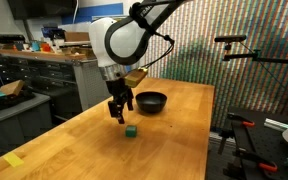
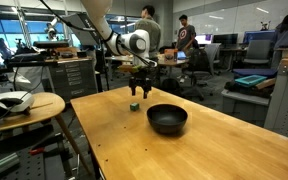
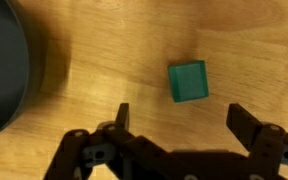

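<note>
A small green cube [image 3: 188, 81] lies on the wooden table [image 3: 104, 60]; it also shows in both exterior views [image 1: 131, 130] [image 2: 134, 106]. My gripper [image 3: 181, 117] hovers above the table with its jaws wide apart and nothing between them. In the wrist view the cube sits just beyond the gap between the fingertips. In an exterior view the gripper [image 1: 119, 112] hangs a little above and beside the cube. A black bowl [image 1: 151, 102] [image 2: 167, 119] stands on the table close by, and its dark rim [image 3: 4, 65] fills the left of the wrist view.
A strip of yellow tape [image 1: 12, 160] lies near the table's front corner. A round side table [image 2: 24, 105] with items stands beside the wooden table. Workbenches and shelves with clutter [image 1: 34, 60] lie behind, and people [image 2: 184, 40] stand near desks in the background.
</note>
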`<action>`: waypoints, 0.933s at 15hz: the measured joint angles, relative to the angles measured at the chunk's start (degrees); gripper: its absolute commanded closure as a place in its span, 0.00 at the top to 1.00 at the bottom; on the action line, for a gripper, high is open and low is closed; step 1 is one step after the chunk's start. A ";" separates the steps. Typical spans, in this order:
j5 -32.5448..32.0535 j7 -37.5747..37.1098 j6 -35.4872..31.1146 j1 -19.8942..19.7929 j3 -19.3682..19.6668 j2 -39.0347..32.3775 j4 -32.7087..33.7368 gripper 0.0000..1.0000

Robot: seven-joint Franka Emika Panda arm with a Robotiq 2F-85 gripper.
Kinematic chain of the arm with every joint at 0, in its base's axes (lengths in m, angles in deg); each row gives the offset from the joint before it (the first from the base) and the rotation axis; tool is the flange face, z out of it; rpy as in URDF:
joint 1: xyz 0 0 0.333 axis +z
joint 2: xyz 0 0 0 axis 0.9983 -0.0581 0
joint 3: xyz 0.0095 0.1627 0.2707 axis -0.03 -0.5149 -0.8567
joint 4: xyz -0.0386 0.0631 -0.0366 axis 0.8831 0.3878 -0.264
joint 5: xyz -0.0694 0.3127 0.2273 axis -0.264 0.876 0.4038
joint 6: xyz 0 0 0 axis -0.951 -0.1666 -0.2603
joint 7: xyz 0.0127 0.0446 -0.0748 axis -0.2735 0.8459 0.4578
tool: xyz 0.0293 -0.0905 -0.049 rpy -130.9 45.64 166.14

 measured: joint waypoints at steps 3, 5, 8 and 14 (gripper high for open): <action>0.56 0.03 -0.12 -0.18 0.02 -1.07 0.01 1.00; 1.51 0.22 -0.12 -0.44 0.02 -1.74 0.02 1.00; 3.10 1.02 -0.07 -0.74 0.02 -2.72 0.02 1.00; 4.91 3.14 0.87 -0.87 -0.23 -4.20 0.01 0.73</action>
